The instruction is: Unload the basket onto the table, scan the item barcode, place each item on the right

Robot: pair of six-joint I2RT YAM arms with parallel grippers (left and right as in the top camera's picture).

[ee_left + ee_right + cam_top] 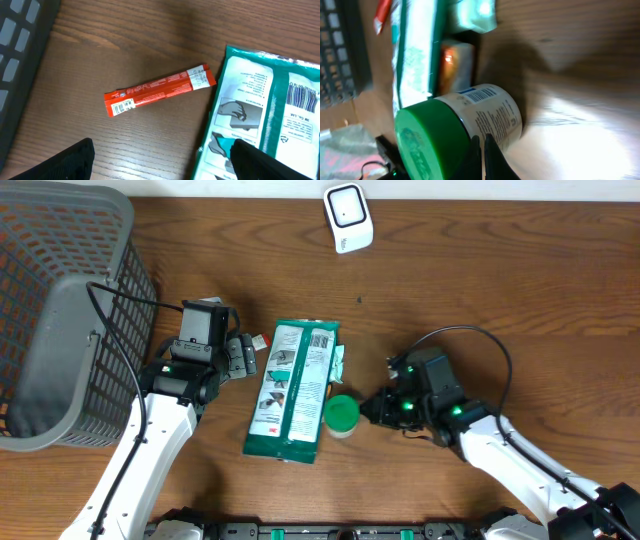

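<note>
Wooden counter (480, 280): left tool (167, 165) hangs spread over the sachet (160, 90); right tool (481, 155) sits pressed together by the jar (470, 120). Best pinch mid-sachet, leaving its barcode end (121, 106) clear for the scanner (348, 217).

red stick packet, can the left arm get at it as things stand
Probably yes. The left gripper is open near the red stick packet, which lies flat on the table with nothing over it. The green pouch lies close to one end and might crowd a finger.

Left pincer (162, 162) gapes wide; right pincer (481, 155) is closed tight.
</note>
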